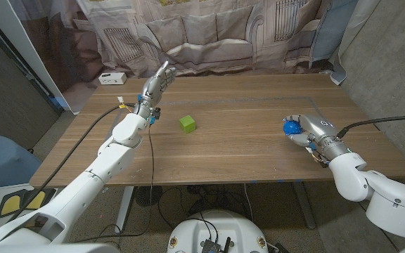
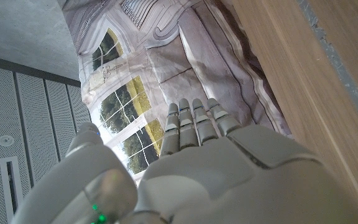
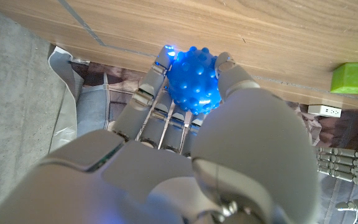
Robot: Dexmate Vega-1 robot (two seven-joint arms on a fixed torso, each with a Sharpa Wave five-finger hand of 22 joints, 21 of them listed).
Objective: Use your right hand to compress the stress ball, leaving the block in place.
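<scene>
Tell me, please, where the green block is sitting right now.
In the head view the green block sits near the table's middle, nearer the raised left hand, well apart from the right hand gripping the blue stress ball.

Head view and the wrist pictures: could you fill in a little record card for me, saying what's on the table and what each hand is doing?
Table: wooden table
Ball: bumpy blue stress ball, near the table's right side
Right hand: right hand grips the ball, fingers and thumb wrapped around it
Block: small green block, alone near the table's middle, untouched
Left hand: left hand holds nothing, fingers straight, beyond the block toward the left
Other: small white box at the far left corner
</scene>
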